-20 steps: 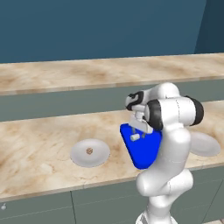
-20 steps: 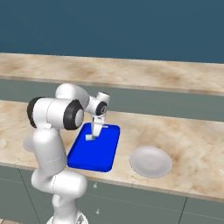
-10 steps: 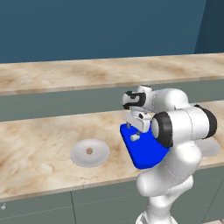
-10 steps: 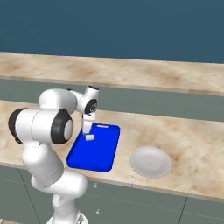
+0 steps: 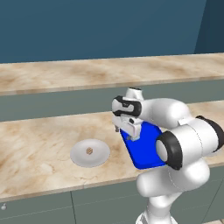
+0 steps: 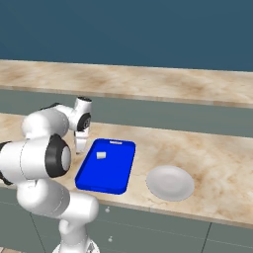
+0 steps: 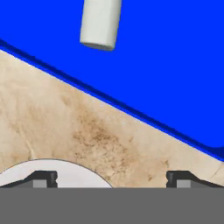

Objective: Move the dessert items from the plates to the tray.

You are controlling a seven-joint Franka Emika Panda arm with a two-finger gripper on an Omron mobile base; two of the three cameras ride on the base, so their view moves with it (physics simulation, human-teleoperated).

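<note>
- Left plate (image 5: 90,153): one of two plates, flat on the marbled surface (image 5: 35,140), left of the tray. The single brown chunk (image 5: 89,151) sits near its middle; it is roundish, with no long axis to read.
- Claw (image 5: 127,132): hangs over the surface between the left plate and the tray's left edge, pointing down. Its tips stand spread wide at the bottom of the hand view, with nothing between them.
- Tray (image 6: 111,173): one blue tray, its long axis running away from the robot, the handle slot at the far short end.
- Whitish cylinder (image 6: 101,155): the only one, lying on its side in the far left part of the tray. In the hand view the whitish cylinder (image 7: 101,23) has its long axis running roughly straight away from the tips, apart from them, beyond the tray rim.
- Right plate (image 6: 170,182): bare, just right of the tray on the surface.
</note>
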